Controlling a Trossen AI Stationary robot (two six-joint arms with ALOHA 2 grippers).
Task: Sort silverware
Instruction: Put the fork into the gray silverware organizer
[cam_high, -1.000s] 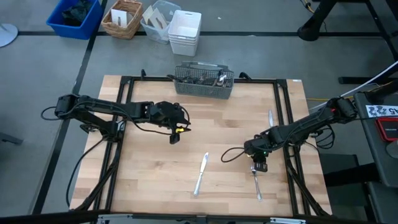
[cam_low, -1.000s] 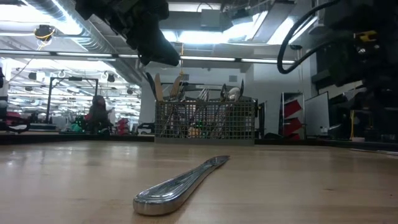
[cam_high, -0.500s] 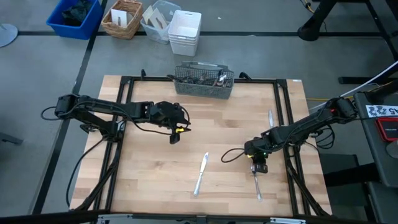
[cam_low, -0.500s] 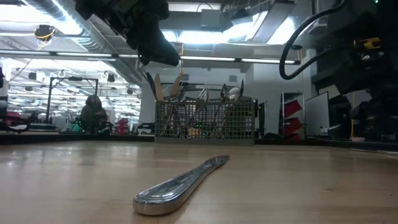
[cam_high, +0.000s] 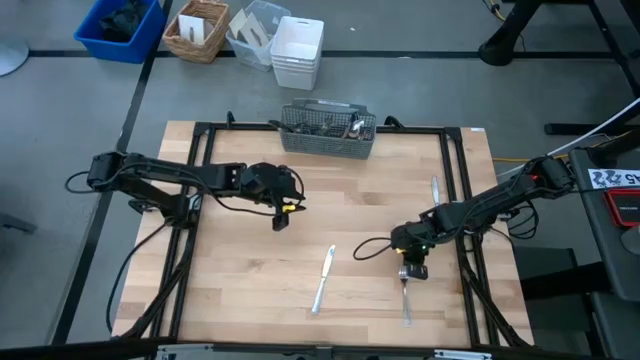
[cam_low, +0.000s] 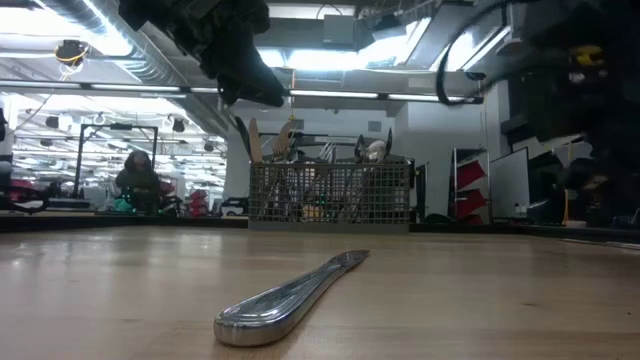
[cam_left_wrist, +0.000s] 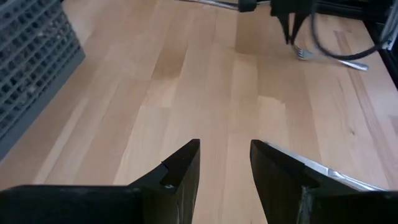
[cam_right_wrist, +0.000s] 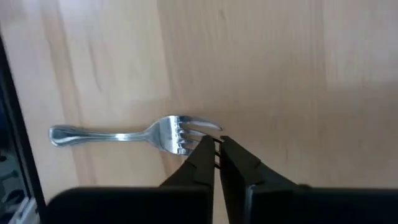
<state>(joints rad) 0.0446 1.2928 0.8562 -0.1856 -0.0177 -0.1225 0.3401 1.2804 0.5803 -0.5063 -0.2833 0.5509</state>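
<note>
The right gripper (cam_high: 411, 270) hangs low over the bench (cam_high: 250, 270) near its right edge, toward the front. Its fingers (cam_right_wrist: 239, 163) are pressed almost together, with only a thin slit between their tips. A fork (cam_right_wrist: 134, 134) lies flat on the wood right at those tips: the tines point toward the fingers and the handle runs away from them. The fingertips sit at the outer tines, close enough to look like touching, but whether they pinch a tine cannot be told. From above, the fork (cam_high: 405, 298) stretches from the gripper toward the front edge of the bench.

The left gripper (cam_high: 281, 216) waits above the left half of the bench, near the middle, with its fingers (cam_left_wrist: 180, 165) spread and bare wood between them.

A table knife (cam_high: 323, 280) lies alone around the middle of the front half, well apart from both grippers; the low view shows its handle end (cam_low: 262, 312) nearest the front edge. A second knife (cam_high: 436, 190) lies near the right edge, farther back than the right gripper.

A grey mesh caddy (cam_high: 328, 131) stands at the middle of the back edge, with silverware (cam_low: 375, 150) sticking up out of it.
</note>
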